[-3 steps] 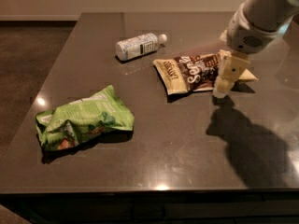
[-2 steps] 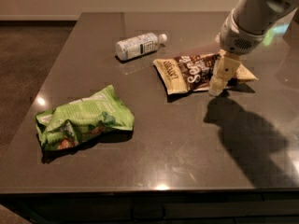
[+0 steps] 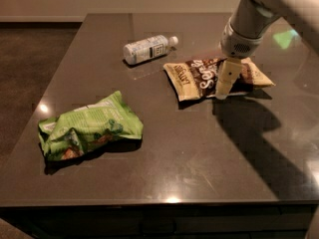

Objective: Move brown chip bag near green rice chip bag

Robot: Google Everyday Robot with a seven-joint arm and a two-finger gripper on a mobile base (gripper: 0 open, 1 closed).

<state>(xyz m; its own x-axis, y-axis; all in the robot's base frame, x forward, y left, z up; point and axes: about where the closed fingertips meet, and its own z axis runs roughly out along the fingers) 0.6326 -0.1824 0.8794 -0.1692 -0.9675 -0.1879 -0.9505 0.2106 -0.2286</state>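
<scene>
The dark worktop (image 3: 199, 153) carries three things in all. The green rice chip bag (image 3: 89, 128), one of its kind, lies crumpled near the front left. The brown chip bag (image 3: 197, 76), also the only one, lies flat toward the far right, well apart from the green bag. One clear water bottle (image 3: 147, 49) lies on its side beyond them, near the brown bag's left end. My single end effector (image 3: 223, 91) points down onto the brown bag's middle. From here I cannot tell whether it is wide or narrow, or whether it has a hold. I judge the task barely begun. Whether or not the grasp is made, the whole carry across to the green bag is left.
</scene>
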